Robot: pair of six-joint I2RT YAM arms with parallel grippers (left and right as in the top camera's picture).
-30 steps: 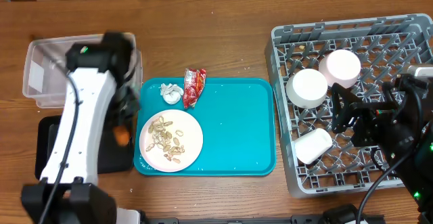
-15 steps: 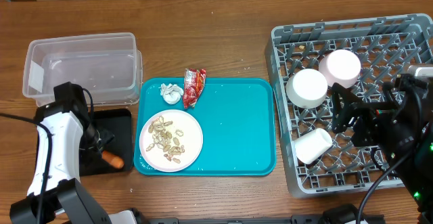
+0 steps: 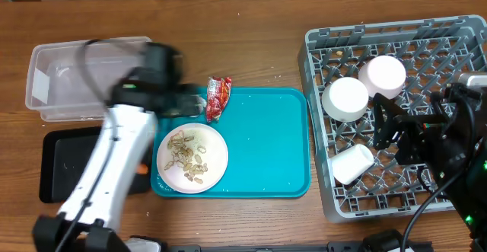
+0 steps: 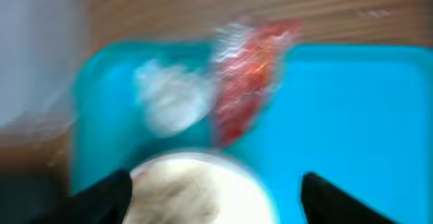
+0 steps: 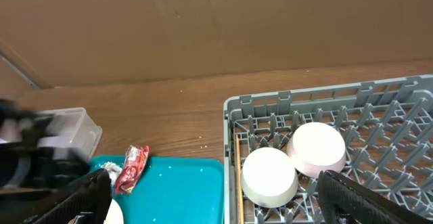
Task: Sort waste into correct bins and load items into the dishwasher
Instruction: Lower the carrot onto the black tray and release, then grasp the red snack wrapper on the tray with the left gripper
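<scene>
Grey rack (image 3: pixel 316 115) takes up the right edge of the desk with a few bowls (image 3: pixel 346 98) already in it. My right jaws (image 3: pixel 384 130) hang over it, spread wide and empty, so I reckon the step in hand is the waste.

The teal tray (image 3: pixel 266 145) sits mid-desk toward the near edge. The clear tub (image 3: pixel 53 77) is at the far-left corner, with the black tray (image 3: pixel 61 168) just nearer than it.

My left jaws (image 4: pixel 216 197) hover over the teal tray's far-left corner. They look wide apart with nothing in them, though that wrist view is blurry. The plate (image 3: pixel 219 149) of beige scraps (image 3: pixel 186 157) is right below.

The red wrapper (image 3: pixel 218 96) is crinkly and pokes over the tray's far rim. The tissue (image 4: pixel 169 99) is a soft white wad just beside it.

Next I'd drop straight onto one of them, pinch gently, and carry it left to a bin.
</scene>
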